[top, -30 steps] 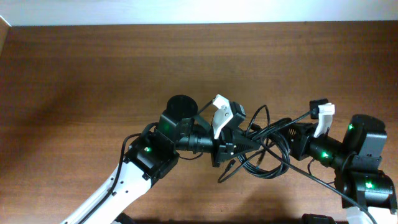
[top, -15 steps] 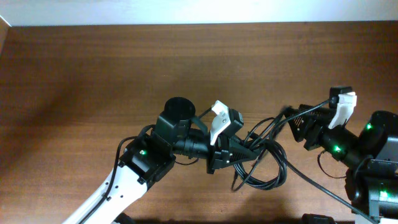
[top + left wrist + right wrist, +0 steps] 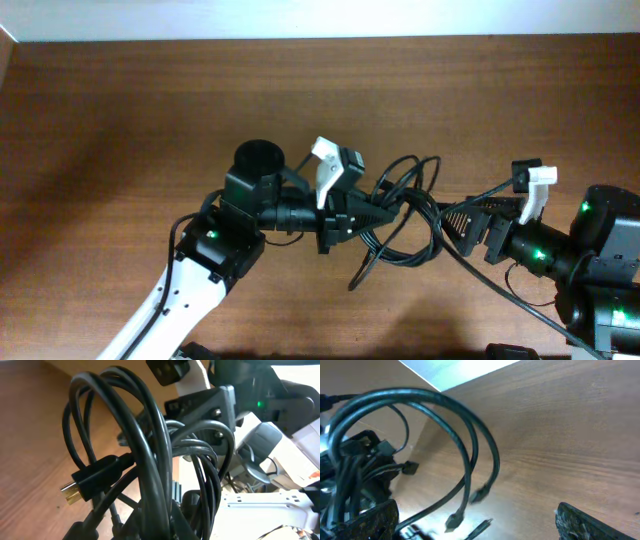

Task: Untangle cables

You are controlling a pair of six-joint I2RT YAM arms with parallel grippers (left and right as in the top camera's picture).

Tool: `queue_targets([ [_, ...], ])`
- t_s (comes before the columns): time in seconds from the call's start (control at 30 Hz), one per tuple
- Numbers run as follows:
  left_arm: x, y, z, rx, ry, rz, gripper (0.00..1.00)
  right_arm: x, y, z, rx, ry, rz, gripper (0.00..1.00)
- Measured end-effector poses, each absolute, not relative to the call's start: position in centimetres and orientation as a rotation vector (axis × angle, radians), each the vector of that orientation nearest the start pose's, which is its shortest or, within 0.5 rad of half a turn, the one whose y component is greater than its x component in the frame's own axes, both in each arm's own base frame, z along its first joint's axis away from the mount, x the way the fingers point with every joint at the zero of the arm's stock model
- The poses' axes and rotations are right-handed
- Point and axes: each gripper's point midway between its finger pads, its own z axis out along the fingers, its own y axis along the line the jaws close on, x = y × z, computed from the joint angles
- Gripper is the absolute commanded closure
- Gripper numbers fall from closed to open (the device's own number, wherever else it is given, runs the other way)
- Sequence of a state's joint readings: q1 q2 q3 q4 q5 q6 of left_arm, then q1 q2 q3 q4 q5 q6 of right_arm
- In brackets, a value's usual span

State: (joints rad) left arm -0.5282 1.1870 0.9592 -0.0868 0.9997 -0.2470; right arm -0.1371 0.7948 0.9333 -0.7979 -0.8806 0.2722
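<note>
— Where to look for the cables (image 3: pixel 408 208)?
— Near the middle of the table (image 3: pixel 120 120), between the two arms. Bunched into one looped tangle, lifted and hanging from the left gripper (image 3: pixel 390 210), clamped tight on the bundle.
— Any clear sight of that clamp?
— Hardly. From the left wrist, only thick black loops crowding the lens, with a gold-tipped plug (image 3: pixel 75 491) poking out at lower left.
— And the right gripper (image 3: pixel 450 225)?
— Spread wide, holding nothing. From its own wrist, just the fingers (image 3: pixel 580 522) at the bottom corners, cut off by the frame edge, with wood showing between.
— Touching the tangle?
— Hard to say from overhead: just beside the loops, black against black. From the right wrist, arching up at the left, apart from both pads.
— Possible to tell one cord from the other?
— No, too many crossings. Also a few loose ends (image 3: pixel 479 494) dangling low, with small black plugs at the tips.
</note>
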Motion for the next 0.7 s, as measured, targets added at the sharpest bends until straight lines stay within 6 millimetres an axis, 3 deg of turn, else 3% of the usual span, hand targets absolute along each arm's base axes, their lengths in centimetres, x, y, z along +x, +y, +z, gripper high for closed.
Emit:
queue_targets([
  [0.27, 22.0, -29.0, 33.4, 1.048, 1.548, -1.376, 1.0, 21.3, 12.1, 29.8, 0.236, 2.176, 1.443, 0.02],
  [0.4, 21.6, -29.2, 33.4, 1.119, 1.474, -1.321, 1.0, 20.5, 12.9, 30.6, 0.38, 2.193, 1.623, 0.19],
  [0.5, 19.8, -30.7, 33.3, 1.251, 1.343, -1.254, 1.0, 20.2, 13.1, 30.9, 0.478, 2.206, 1.711, 0.3],
  [0.6, 20.3, -31.3, 32.4, 1.244, 1.377, -1.16, 1.0, 20.1, 13.2, 31.0, 0.534, 2.211, 1.75, 0.39],
  [0.7, 20.8, -31.4, 32.2, 1.231, 1.389, -1.116, 1.0, 20.1, 13.2, 31.0, 0.556, 2.21, 1.761, 0.43],
])
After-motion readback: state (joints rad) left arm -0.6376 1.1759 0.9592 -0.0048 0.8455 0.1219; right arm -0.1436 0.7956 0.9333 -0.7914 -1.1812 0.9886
